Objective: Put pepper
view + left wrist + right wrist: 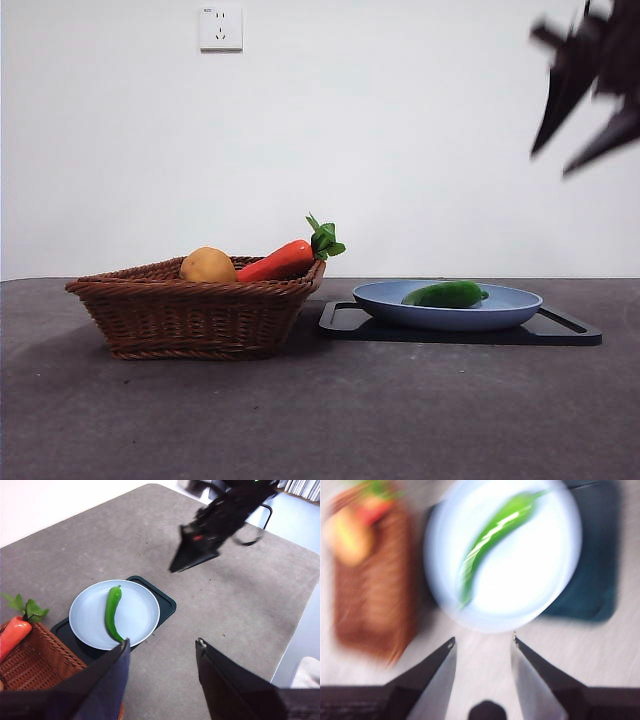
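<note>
No readable text, labels, brands or numbers anywhere in the three views. Wall socket (221, 28) above the basket (195, 318) shows only plain slots, no lettering that can be made out. Pepper (446, 294), plate (450, 312) and tray (575, 331) beside the basket carry no markings.

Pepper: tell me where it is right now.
The pepper lies on the blue plate atop the black tray, right of the wicker basket in the front view.
</note>
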